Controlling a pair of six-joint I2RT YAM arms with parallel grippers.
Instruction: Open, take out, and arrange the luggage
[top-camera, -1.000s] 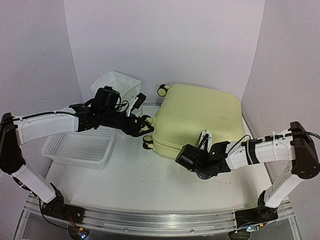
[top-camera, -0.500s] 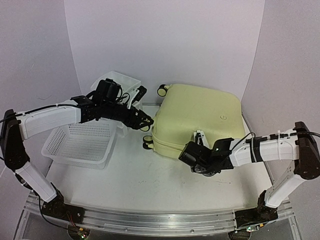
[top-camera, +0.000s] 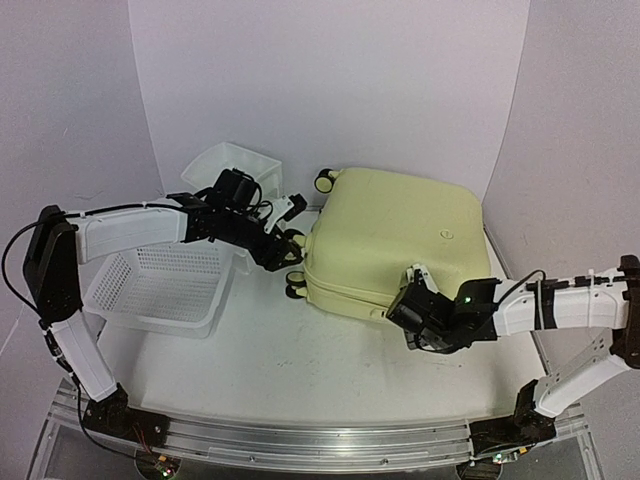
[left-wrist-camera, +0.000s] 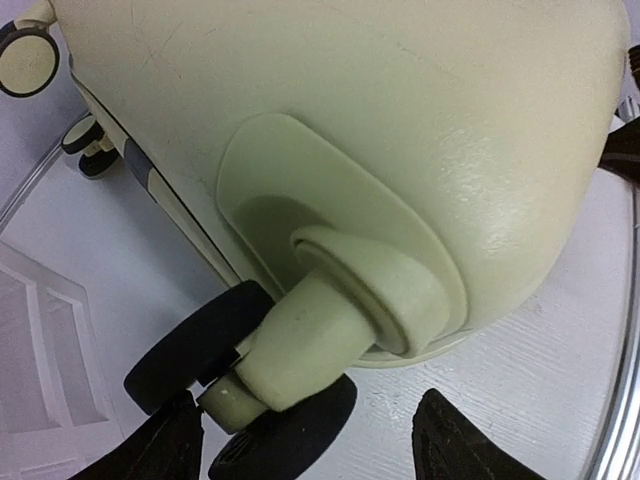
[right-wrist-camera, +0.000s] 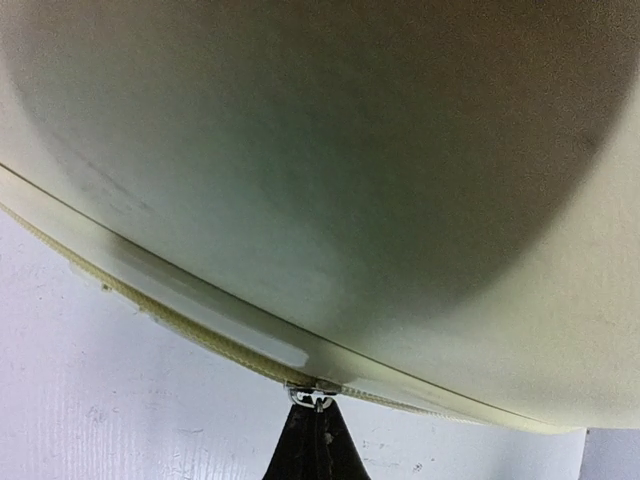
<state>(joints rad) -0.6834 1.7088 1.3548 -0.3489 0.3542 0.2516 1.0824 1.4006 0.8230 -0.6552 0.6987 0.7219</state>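
Since the earlier frame, the right arm has been carried along the near seam toward the right of the frame, and the left arm has been brought closer to the case's left corner. The luggage (top-camera: 395, 235) is seen lying flat and unopened at centre right of the table (top-camera: 300, 370), in the overhead view. A white mesh basket (top-camera: 150, 290) sits at the left, with a white drawer unit (top-camera: 235, 165) behind it.

The left gripper (top-camera: 285, 250) is held with its jaws spread on either side of a corner wheel (left-wrist-camera: 300, 340), apparently without contact. The right gripper (top-camera: 413, 277) is closed, and the metal zipper pull (right-wrist-camera: 313, 397) is pinched at its tips against the seam.

The opening step is judged to be in hand, with the zipper partly run. Next, the pull would need to be drawn on around the corner while the case is steadied at the wheel.
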